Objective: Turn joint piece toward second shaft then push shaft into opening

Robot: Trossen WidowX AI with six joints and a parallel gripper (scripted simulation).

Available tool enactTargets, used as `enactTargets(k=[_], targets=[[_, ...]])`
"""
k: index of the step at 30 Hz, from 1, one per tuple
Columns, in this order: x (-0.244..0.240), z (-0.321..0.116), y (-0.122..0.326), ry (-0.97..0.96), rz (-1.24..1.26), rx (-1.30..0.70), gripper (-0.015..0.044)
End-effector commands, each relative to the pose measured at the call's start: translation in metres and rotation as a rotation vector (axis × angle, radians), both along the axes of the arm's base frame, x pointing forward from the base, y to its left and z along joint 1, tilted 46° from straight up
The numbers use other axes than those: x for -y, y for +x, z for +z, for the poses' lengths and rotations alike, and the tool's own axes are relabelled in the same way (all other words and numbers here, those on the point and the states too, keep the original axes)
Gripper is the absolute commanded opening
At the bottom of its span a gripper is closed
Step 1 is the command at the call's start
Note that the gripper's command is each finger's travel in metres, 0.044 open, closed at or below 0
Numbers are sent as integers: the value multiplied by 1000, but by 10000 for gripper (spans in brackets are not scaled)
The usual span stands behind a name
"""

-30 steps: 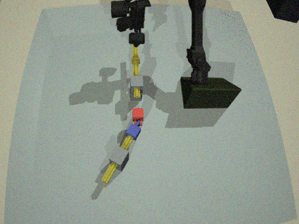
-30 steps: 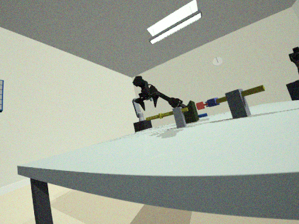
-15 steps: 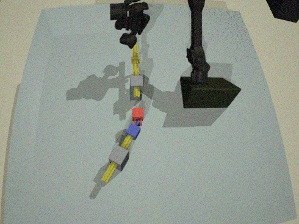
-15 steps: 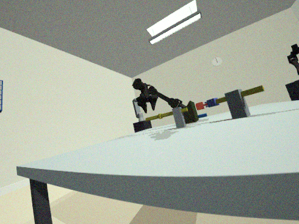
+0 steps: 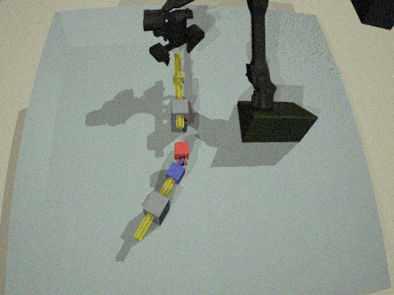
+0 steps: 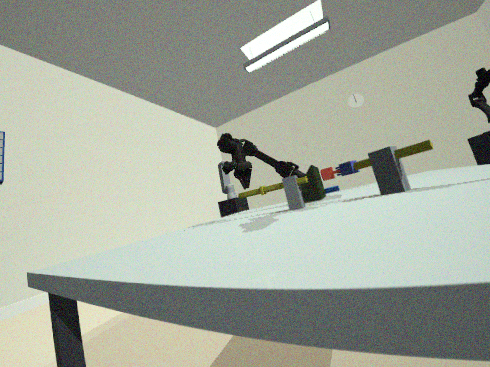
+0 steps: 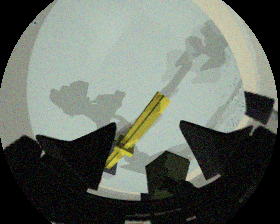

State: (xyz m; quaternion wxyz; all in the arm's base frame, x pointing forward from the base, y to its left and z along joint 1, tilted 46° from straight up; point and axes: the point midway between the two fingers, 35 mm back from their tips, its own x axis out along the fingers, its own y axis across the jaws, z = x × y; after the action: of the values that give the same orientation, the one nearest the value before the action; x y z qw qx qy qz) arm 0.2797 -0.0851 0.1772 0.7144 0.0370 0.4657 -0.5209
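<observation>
The red square joint piece is hinged to the blue part on the fixed shaft, which runs through its grey block. The red piece looks roughly lined up with the second shaft. This yellow shaft has a collar and passes through the second block. A gap separates its near end from the red piece. My gripper is open and empty, above the shaft's far end.
My arm's dark base stands to the right of the second block in the top view. A blue object shows behind the shafts in the exterior view. Another dark arm stands farther off at the right.
</observation>
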Motion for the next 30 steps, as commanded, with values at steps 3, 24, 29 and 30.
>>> enactTargets(k=[3, 24, 29, 30], targets=[[8, -7, 1, -2, -170, 159, 440], [23, -20, 1, -2, -457, 427, 440], [28, -25, 1, -2, -457, 428, 440], [29, -26, 1, -2, -457, 428, 440]])
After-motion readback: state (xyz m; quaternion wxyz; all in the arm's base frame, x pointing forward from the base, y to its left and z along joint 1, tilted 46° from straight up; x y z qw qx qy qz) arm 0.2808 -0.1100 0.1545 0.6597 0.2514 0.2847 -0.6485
